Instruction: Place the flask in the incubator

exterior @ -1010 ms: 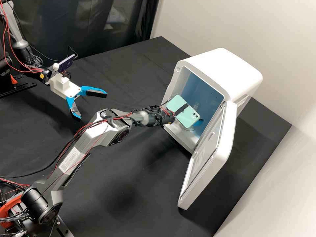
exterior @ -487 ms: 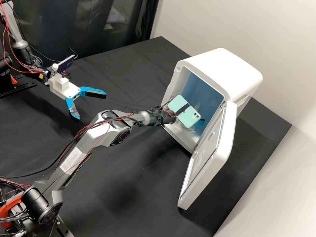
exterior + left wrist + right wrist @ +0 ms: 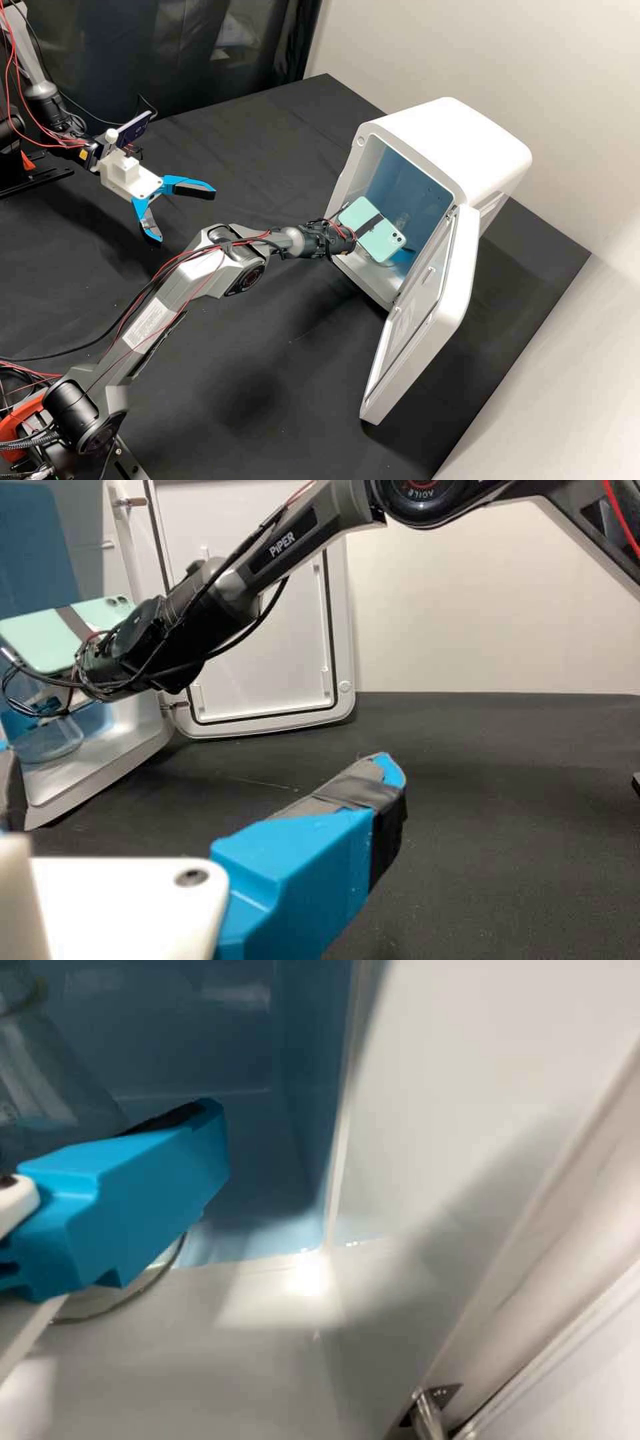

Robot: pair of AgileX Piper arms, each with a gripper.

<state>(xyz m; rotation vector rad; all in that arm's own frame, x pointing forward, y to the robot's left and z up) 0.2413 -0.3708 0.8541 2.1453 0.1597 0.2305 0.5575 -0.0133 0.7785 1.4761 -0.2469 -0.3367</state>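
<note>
Care matters in the release: settle the flask (image 3: 45,735) flat on the incubator (image 3: 460,150) floor, then draw the right gripper (image 3: 130,1190) straight out past the door (image 3: 413,320). The flask stands inside, just beside that gripper. I cannot tell whether it is gripped. The left gripper (image 3: 187,215) hangs wide open, well apart.

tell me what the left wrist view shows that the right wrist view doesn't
Left wrist view: the dark grey right arm with its end inside the white box-shaped incubator, the mint-green phone strapped to that arm, the open white door and the black bench.
Right wrist view: the white floor inside the incubator, seen close, and a small metal fitting at the door edge.
Both: the clear glass flask inside the incubator and its blue inner wall.
</note>
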